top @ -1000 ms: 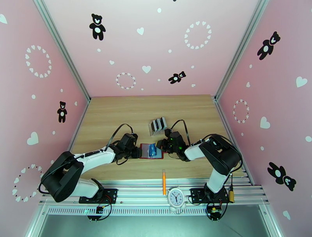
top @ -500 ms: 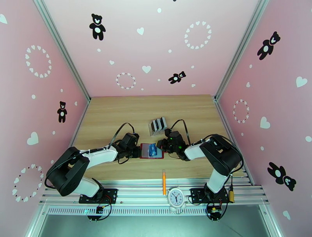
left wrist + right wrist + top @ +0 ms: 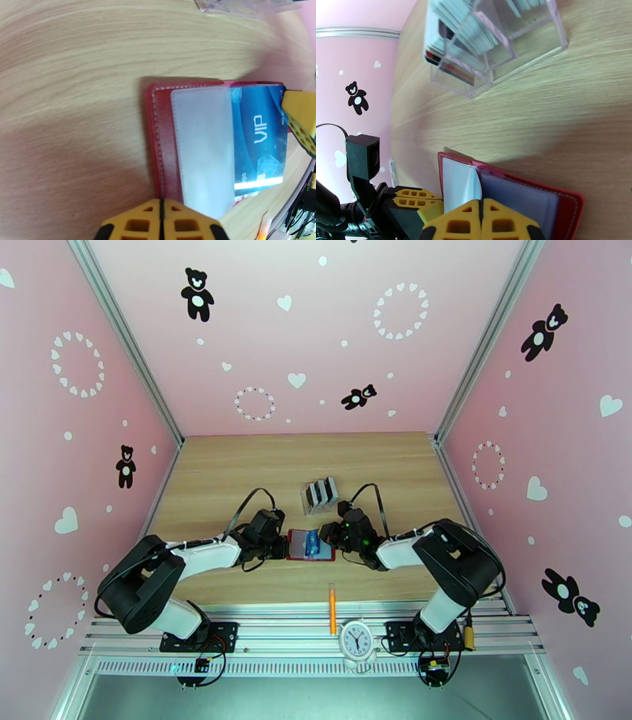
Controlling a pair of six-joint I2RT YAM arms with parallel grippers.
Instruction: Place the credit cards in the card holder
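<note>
Counted one red card holder lying open below the centre of the top view, one blue card half tucked under its cloudy pocket, and one clear rack just above, stuffed with more cards (too packed to count). Also spotted one orange pen and one small clock near the bottom edge. Found the holder stretched left-right in the top view, with the card's long axis running top to bottom in the left wrist view. Can read "VIP" printed sideways, smaller print unreadable. Got the left gripper clenched at the holder's left edge, can't tell if pinching it. Got the right gripper clamped on the blue card's outer edge.
</note>
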